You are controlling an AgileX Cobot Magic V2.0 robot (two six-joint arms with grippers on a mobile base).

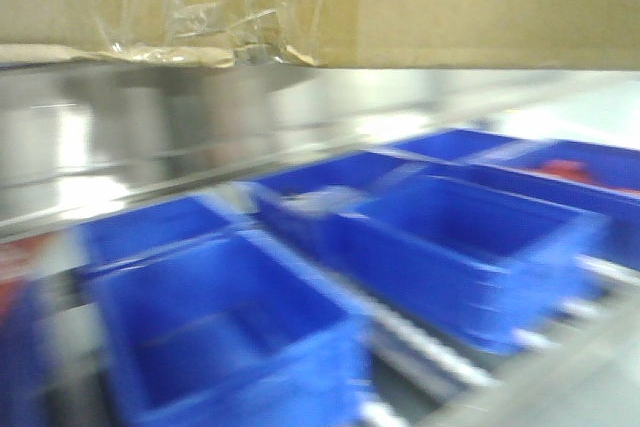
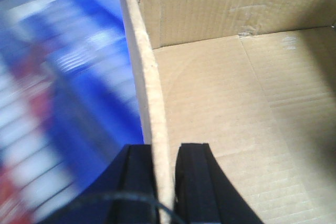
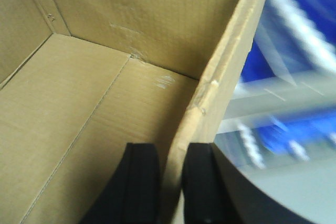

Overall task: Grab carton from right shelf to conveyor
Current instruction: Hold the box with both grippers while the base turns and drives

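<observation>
Two end effectors [image 2: 165, 156] [image 3: 172, 153] pinch one carton [image 1: 420, 7]

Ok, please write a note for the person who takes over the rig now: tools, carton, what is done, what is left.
Left tool: shut on one side wall of the carton, one finger inside, one outside.
Right tool: shut on the opposite wall, same way.
Carton: empty, open top, held high in the front view, steel shelf and blue bins below it.
Done: carton gripped and apparently lifted.
Left: carry it to the conveyor (not visible in these blurred views), set it down, release.
</observation>
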